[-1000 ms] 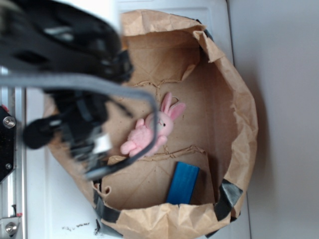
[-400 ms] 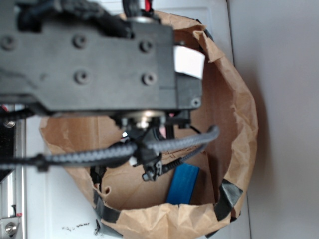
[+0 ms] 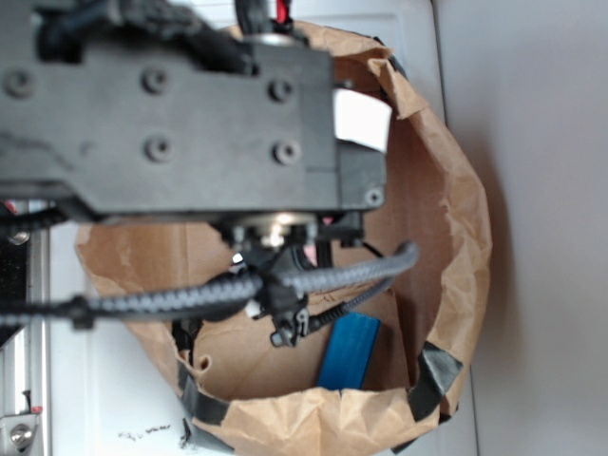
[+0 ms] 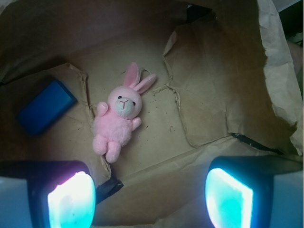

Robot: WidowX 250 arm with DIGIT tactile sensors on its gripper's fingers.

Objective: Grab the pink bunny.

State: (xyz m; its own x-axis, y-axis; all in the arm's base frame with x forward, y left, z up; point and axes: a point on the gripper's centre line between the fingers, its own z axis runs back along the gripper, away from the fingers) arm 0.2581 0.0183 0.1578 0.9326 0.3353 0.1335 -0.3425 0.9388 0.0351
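The pink bunny (image 4: 120,115) lies on its back on the brown paper floor of the bag, ears pointing up and to the right in the wrist view. My gripper (image 4: 149,197) hangs above it, open, its two glowing pads (image 4: 71,199) spread wide at the frame's lower edge with only paper between them. The bunny sits above and slightly left of the gap, apart from both pads. In the exterior view the arm's black body (image 3: 180,114) hides the bunny almost completely.
A blue rectangular block (image 4: 45,107) lies left of the bunny, also seen as the blue block (image 3: 348,350) near the bag's front. The crumpled brown paper bag wall (image 3: 456,218) rings the space, patched with black tape (image 3: 432,372). A cable (image 3: 190,299) crosses below the arm.
One second ago the arm was at the left and the bunny showed in the exterior view. The arm has since swung over the bag, covering it; it has barely moved in the last half second.
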